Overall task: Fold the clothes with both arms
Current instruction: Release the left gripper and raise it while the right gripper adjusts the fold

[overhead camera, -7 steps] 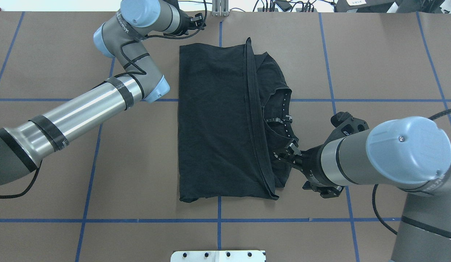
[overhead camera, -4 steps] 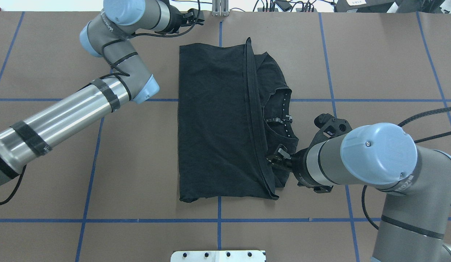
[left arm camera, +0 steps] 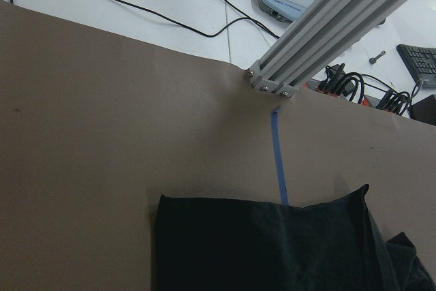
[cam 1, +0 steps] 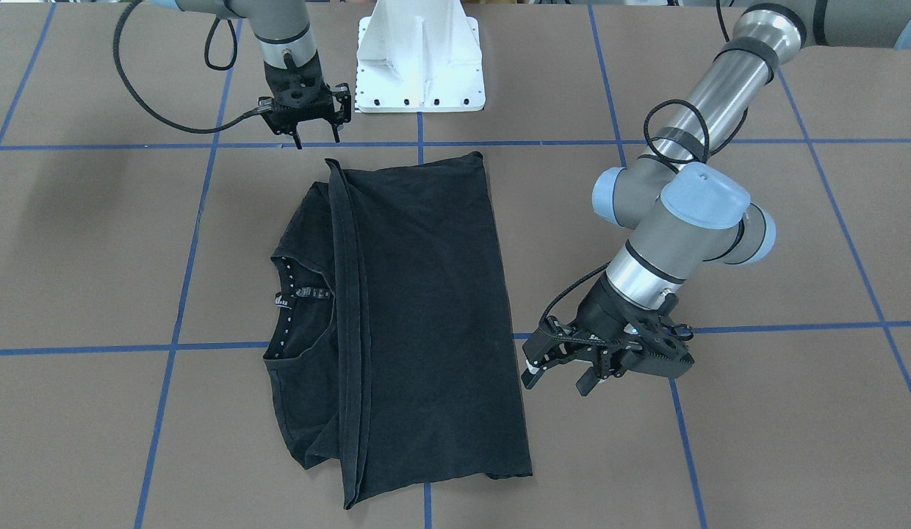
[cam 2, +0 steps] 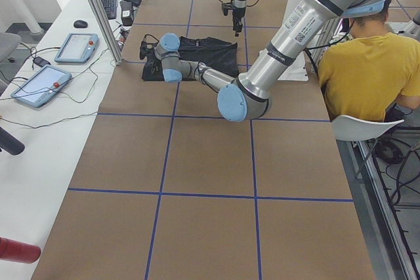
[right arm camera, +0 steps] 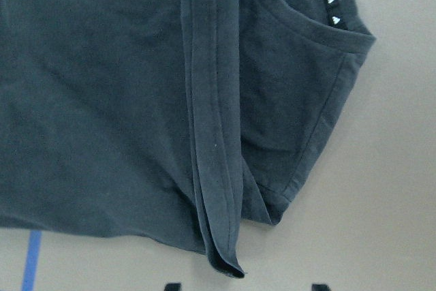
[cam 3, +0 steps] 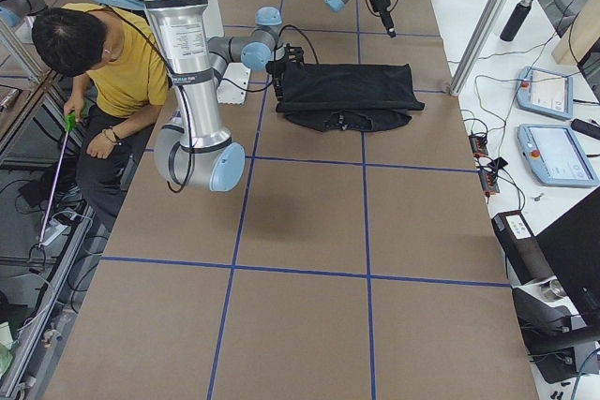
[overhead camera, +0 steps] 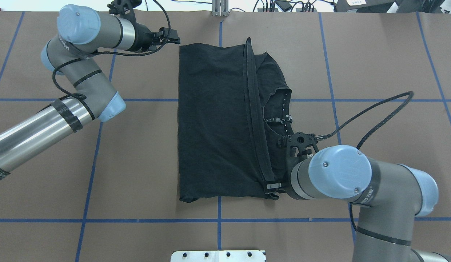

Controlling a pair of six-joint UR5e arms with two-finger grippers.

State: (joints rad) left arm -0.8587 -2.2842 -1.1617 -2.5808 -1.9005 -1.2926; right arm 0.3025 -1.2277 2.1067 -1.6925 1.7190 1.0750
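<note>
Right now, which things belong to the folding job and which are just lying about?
Job: T-shirt; left gripper and right gripper, both open.
Lying about: keyboard, mouse, tablets, bottle, all on the side bench.

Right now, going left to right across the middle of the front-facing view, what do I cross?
T-shirt collar → doubled hem band → smooth folded panel → left claw, open and just off the shirt's edge.
</note>
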